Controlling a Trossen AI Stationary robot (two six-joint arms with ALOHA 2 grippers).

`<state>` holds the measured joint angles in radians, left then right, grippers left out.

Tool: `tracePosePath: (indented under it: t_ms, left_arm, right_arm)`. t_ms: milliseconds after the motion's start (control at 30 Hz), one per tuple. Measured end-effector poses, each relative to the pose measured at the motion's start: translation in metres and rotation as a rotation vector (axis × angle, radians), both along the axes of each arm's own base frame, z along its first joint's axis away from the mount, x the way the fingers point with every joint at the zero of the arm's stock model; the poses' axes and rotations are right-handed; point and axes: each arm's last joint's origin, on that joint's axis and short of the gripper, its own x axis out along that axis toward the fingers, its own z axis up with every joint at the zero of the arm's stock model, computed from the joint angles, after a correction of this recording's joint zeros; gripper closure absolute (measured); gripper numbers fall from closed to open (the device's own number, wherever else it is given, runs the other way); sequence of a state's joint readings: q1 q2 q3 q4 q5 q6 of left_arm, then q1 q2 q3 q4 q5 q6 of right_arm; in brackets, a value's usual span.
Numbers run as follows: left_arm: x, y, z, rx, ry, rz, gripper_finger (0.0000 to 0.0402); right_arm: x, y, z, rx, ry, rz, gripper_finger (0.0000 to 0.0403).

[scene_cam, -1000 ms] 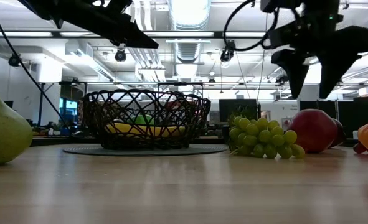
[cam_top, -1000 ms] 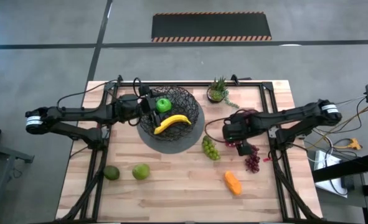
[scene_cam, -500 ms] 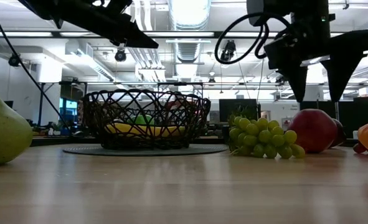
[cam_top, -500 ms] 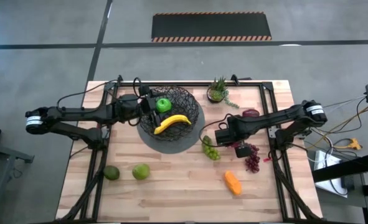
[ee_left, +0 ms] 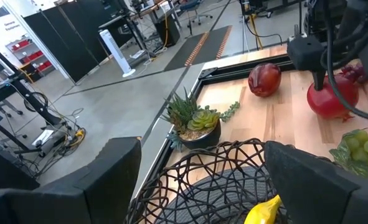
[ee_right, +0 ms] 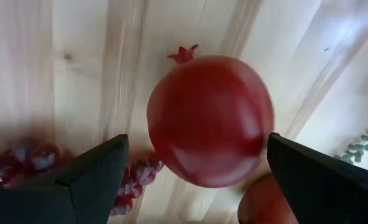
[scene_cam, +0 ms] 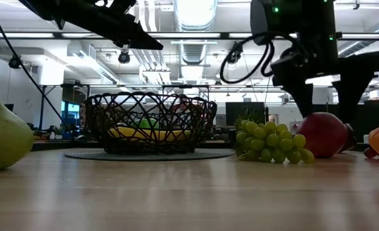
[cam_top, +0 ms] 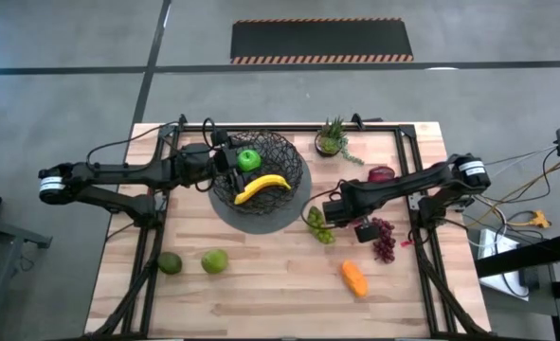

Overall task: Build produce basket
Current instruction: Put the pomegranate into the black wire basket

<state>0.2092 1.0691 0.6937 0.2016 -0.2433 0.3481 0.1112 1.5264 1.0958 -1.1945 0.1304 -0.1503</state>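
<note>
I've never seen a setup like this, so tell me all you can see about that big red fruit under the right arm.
The red fruit is a round, glossy toy pomegranate with a small pointed crown at one end. It lies on the wooden table, beside the purple grapes and near the green grapes. The right hand hangs open just above it, fingers either side, not touching.

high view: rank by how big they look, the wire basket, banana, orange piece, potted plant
1. wire basket, clearly largest
2. banana
3. potted plant
4. orange piece
</note>
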Motion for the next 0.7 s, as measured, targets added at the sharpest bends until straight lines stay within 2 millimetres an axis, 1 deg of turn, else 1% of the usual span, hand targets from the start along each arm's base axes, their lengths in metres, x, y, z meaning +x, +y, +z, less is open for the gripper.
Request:
tracePosePath:
  t_ms: [167, 400, 700]
  left_arm:
    - [0.000, 0.000, 0.000, 0.000, 0.000, 0.000, 0.0080]
    - [0.000, 0.000, 0.000, 0.000, 0.000, 0.000, 0.0080]
    - [0.000, 0.000, 0.000, 0.000, 0.000, 0.000, 0.0080]
  right_arm:
    - [-0.002, 0.000, -0.010, -0.002, 0.030, 0.005, 0.0037]
    - [0.001, 0.000, -0.022, 0.006, -0.049, 0.008, 0.0037]
    - [-0.004, -0.001, -0.033, -0.001, -0.057, -0.021, 0.0040]
